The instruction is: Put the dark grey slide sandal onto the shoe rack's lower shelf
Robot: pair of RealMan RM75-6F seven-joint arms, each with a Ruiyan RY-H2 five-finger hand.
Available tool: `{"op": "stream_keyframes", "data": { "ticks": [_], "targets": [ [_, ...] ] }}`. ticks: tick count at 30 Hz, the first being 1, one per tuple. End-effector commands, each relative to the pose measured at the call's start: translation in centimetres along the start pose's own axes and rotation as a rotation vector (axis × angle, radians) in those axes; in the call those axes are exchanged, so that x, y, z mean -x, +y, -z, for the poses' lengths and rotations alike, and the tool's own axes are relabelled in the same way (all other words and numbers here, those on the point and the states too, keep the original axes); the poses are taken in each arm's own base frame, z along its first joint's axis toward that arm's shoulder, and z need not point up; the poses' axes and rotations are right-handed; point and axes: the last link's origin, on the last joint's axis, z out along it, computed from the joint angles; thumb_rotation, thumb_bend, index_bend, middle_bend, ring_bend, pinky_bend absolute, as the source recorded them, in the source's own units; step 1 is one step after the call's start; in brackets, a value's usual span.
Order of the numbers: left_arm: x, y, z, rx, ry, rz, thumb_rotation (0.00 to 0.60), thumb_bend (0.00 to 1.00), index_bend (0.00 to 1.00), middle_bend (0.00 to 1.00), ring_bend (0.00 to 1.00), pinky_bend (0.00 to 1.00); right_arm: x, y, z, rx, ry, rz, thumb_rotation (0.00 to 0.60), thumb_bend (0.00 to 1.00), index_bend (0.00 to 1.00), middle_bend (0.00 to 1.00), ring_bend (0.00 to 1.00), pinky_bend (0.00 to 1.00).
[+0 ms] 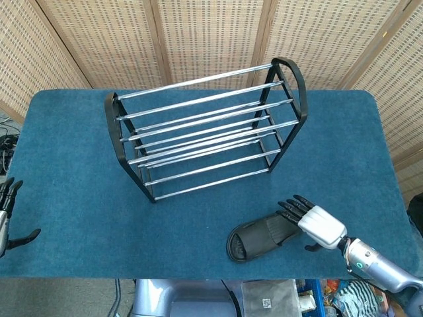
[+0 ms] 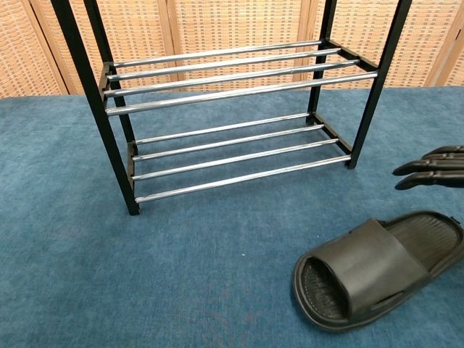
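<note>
Right now my right hand (image 1: 316, 223) hovers with fingers spread and empty above the heel of the dark grey rubber slide sandal (image 1: 264, 235), which lies on the blue carpeted table (image 1: 73, 158). Farther off, the black-framed shoe rack with chrome bars (image 1: 205, 129) waits; a shallow grab could let the sandal slip. My left hand (image 1: 8, 218) idles open.

Looked matt and rubbery: dark grey slide sandal (image 1: 266, 234), ribbed on the footbed, smooth across the strap. Shone like polished chrome along the rails of the shoe rack (image 1: 205, 129); end frames matt black. Appeared a napped, carpet-like blue cloth over the table (image 1: 73, 165). Seemed woven cane in pale wooden frames, the screen (image 1: 211, 33) at upper frame. Showed glossy white shell and matt black fingers, right hand (image 1: 310, 221).
</note>
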Motion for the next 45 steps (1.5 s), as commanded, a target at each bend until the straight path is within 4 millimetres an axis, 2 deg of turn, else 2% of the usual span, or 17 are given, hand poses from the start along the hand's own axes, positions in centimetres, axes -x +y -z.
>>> {"op": "stream_keyframes", "data": {
  "ticks": [1, 6, 14, 21, 30, 32, 35, 37, 40, 45],
  "targets": [
    [0.3, 0.2, -0.3, -0.007, -0.005, -0.007, 0.6, 0.17, 0.0, 0.0, 0.0, 0.0, 0.6, -0.1, -1.4, -0.034, -0.009, 0.042, 0.6, 0.0, 0.0, 0.0, 0.0, 0.0],
    [0.5, 0.3, -0.6, -0.018, -0.008, -0.02, 0.6, 0.17, 0.0, 0.0, 0.0, 0.0, 1.7, 0.1, -3.0, -0.043, -0.042, 0.069, 0.6, 0.0, 0.0, 0.0, 0.0, 0.0],
    [0.7, 0.3, -0.9, -0.026, -0.015, -0.027, 0.6, 0.17, 0.0, 0.0, 0.0, 0.0, 3.3, 0.9, -4.1, -0.023, -0.085, 0.084, 0.6, 0.0, 0.0, 0.0, 0.0, 0.0],
    [0.5, 0.2, -0.9, -0.033, -0.009, -0.024, 0.6, 0.17, 0.0, 0.0, 0.0, 0.0, 3.6, 1.7, -4.3, -0.01, -0.112, 0.139, 0.6, 0.0, 0.0, 0.0, 0.0, 0.0],
    [0.5, 0.2, -0.9, -0.031, -0.009, -0.022, 0.6, 0.17, 0.0, 0.0, 0.0, 0.0, 3.7, 1.4, -4.8, 0.004, -0.114, 0.118, 0.6, 0.0, 0.01, 0.01, 0.0, 0.0],
    [0.5, 0.2, -0.9, -0.03, -0.01, -0.022, 0.6, 0.17, 0.0, 0.0, 0.0, 0.0, 3.8, 1.4, -4.9, 0.007, -0.114, 0.113, 0.6, 0.0, 0.04, 0.04, 0.0, 0.0],
    [0.5, 0.2, -0.9, -0.031, -0.011, -0.022, 0.6, 0.17, 0.0, 0.0, 0.0, 0.0, 4.0, 1.5, -5.0, 0.014, -0.121, 0.112, 0.6, 0.0, 0.17, 0.16, 0.02, 0.01],
    [0.5, 0.2, -0.9, -0.032, -0.011, -0.021, 0.6, 0.17, 0.0, 0.0, 0.0, 0.0, 4.1, 1.6, -5.0, 0.019, -0.123, 0.11, 0.6, 0.0, 0.31, 0.28, 0.11, 0.1],
    [0.5, 0.2, -0.9, -0.031, -0.012, -0.02, 0.6, 0.17, 0.0, 0.0, 0.0, 0.0, 4.3, 1.6, -4.8, 0.029, -0.117, 0.091, 0.6, 0.06, 0.45, 0.42, 0.26, 0.25],
    [0.5, 0.3, -0.9, -0.027, -0.014, -0.02, 0.6, 0.17, 0.0, 0.0, 0.0, 0.0, 4.4, 1.6, -4.4, 0.039, -0.11, 0.064, 0.6, 0.19, 0.55, 0.54, 0.39, 0.39]
  ]
}}
